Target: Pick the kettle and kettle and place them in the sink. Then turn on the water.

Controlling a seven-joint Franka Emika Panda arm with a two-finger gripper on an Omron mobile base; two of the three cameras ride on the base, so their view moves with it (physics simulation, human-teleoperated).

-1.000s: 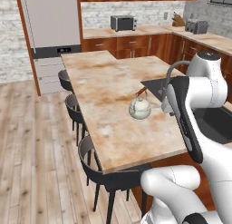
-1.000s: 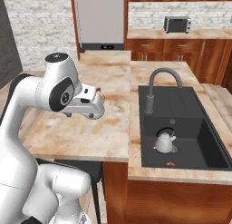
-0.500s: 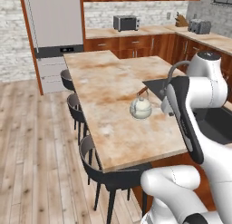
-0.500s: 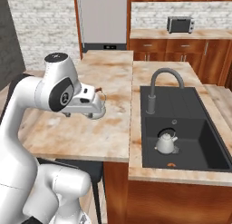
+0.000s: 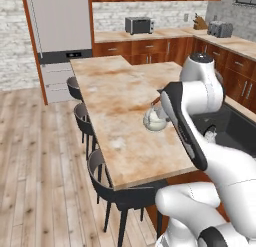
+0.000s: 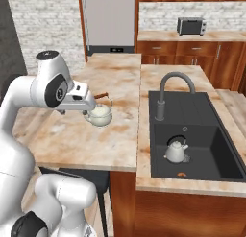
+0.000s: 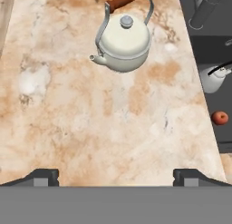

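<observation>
The kettle with the reddish-brown handle (image 7: 123, 42) stands upright on the marble island counter (image 7: 90, 119), its spout pointing left in the hand view. My gripper (image 7: 116, 177) is open, hovering over the counter short of this kettle with nothing between its fingertips (image 7: 43, 176). From the right base view, the same kettle (image 6: 100, 114) sits just right of my hand, and in the left base view this kettle (image 5: 154, 120) is partly behind my arm. The black-handled kettle (image 6: 176, 151) stands inside the black sink (image 6: 211, 135), in front of the grey gooseneck tap (image 6: 172, 85). No water runs.
A small red apple (image 7: 220, 117) lies in the sink basin near the black-handled kettle (image 7: 213, 78). Black stools (image 5: 120, 193) line the island's left side. A toaster oven (image 6: 191, 25) sits on the back counter, and a fridge (image 5: 60, 36) stands beyond the island.
Both base views have shifted slightly, so the camera moved a little. My hand has moved closer to the reddish-brown-handled kettle, which shows more fully now in the right base view. Both kettles stay put.
</observation>
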